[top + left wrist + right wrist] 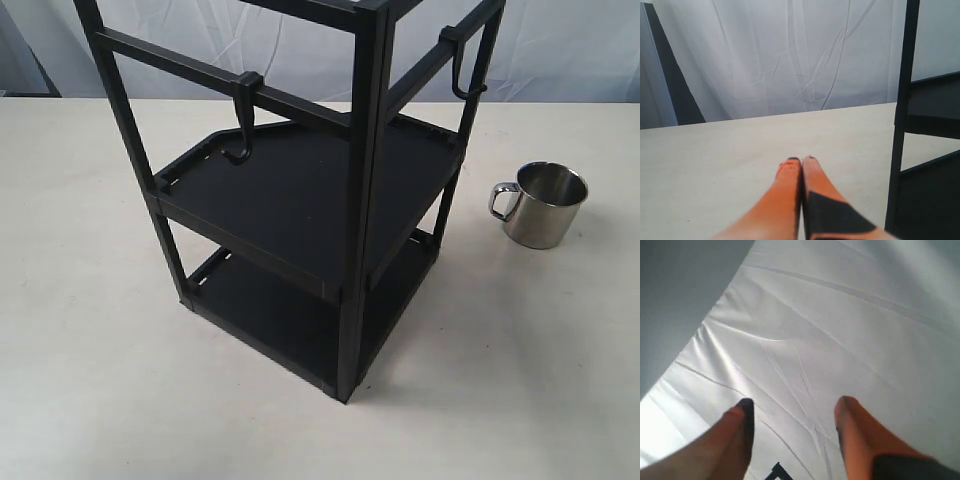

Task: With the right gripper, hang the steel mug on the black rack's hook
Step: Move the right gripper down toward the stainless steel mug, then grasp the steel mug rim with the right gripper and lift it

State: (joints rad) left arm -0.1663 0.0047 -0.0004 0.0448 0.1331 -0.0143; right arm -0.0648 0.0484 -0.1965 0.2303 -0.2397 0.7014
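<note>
The steel mug [542, 204] stands upright on the table to the right of the black rack [305, 190], its loop handle turned toward the rack. Two black hooks hang from the rack's crossbars, one at the front [243, 120] and one at the right [462, 62]. Neither gripper shows in the exterior view. In the right wrist view my right gripper [792, 407] is open, its orange fingers [855, 432] spread with only white curtain between them. In the left wrist view my left gripper [801, 160] is shut and empty, well above the table, beside a rack post [902, 110].
A creased white curtain [560, 40] hangs behind the table. The pale tabletop [110, 380] stretches left and in front of the rack. A dark corner of something [779, 472] pokes into the right wrist view between the fingers.
</note>
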